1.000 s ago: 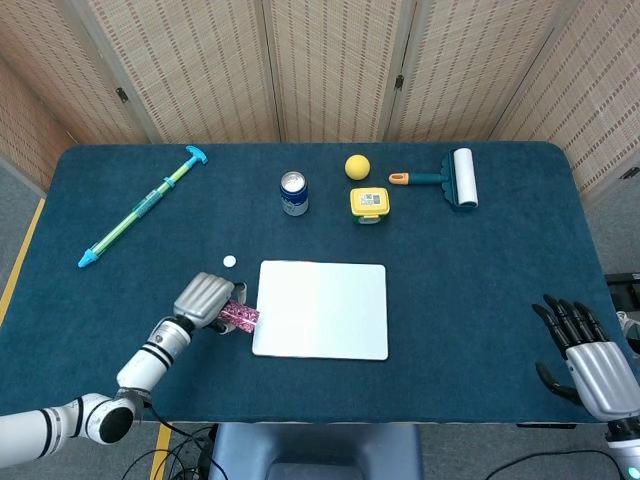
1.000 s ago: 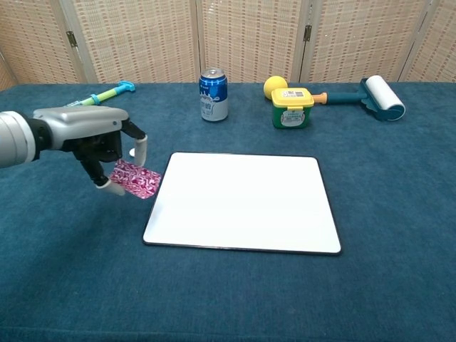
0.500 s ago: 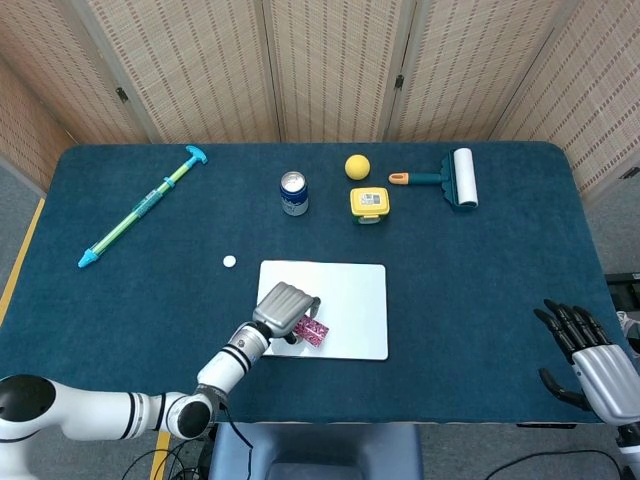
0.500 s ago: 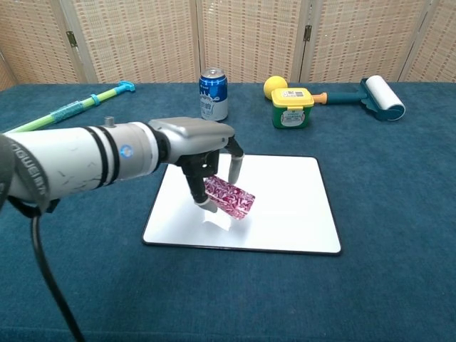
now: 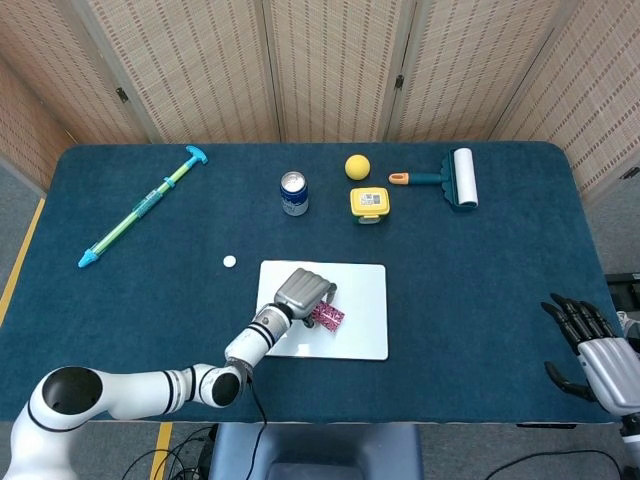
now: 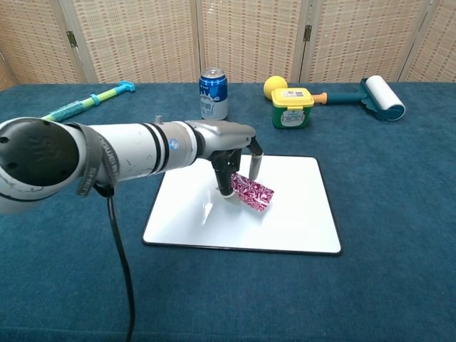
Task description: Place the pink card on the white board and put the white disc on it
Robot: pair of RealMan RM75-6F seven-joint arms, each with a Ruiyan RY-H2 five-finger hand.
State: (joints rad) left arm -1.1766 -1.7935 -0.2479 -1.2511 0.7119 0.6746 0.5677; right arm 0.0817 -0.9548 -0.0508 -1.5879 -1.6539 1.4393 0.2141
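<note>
As chest view omits, white disc [image 5: 229,262] leftward

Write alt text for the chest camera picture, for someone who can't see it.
A robot's left hand holds a pink card just above a white board on a blue table. Behind stand a drink can, a yellow ball, a small yellow box and a lint roller.

Surface finishes, table scene

Table [image 5: 480,260]: matt blue cloth. White board [image 6: 285,214]: smooth, slightly glossy. Pink card [image 6: 251,192]: shiny, patterned. Can [image 6: 213,95]: metal. Left hand [image 6: 231,153]: brushed metallic shell.
</note>
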